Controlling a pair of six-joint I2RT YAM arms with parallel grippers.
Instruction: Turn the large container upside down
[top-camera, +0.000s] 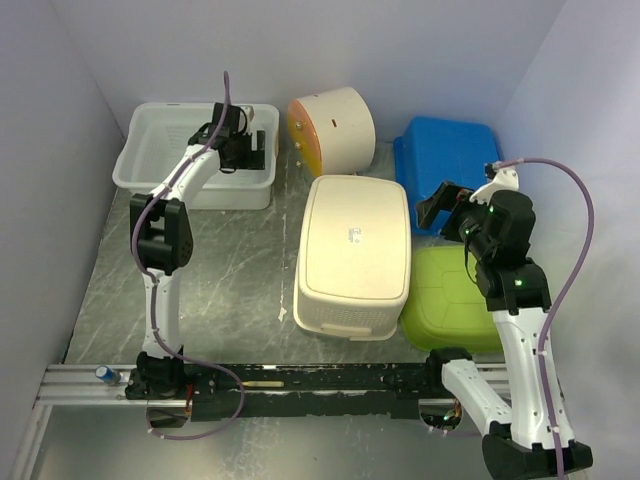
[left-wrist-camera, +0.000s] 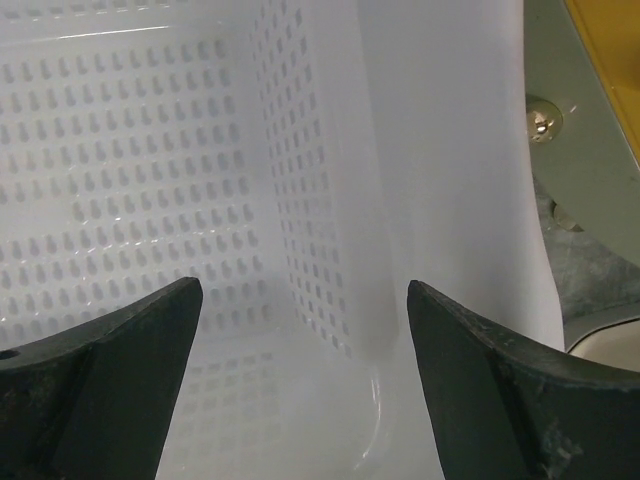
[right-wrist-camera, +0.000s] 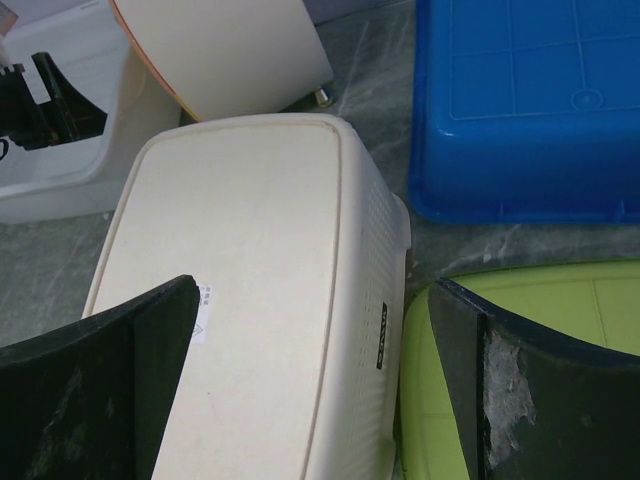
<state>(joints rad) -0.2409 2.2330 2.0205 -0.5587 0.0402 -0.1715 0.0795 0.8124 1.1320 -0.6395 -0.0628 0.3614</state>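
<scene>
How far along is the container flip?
The cream basket, blue bin and green bin already lie bottom-up. In hand: the left tool, open, reaches into the upright white basket without gripping. Left: grasping and flipping it. The right tool hangs open.

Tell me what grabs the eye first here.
The big cream bin lies bottom-up mid-table, flanked on the right by a blue bin farther back and a green bin nearer. At the back left, the open left gripper reaches into the upright white perforated basket.
</scene>
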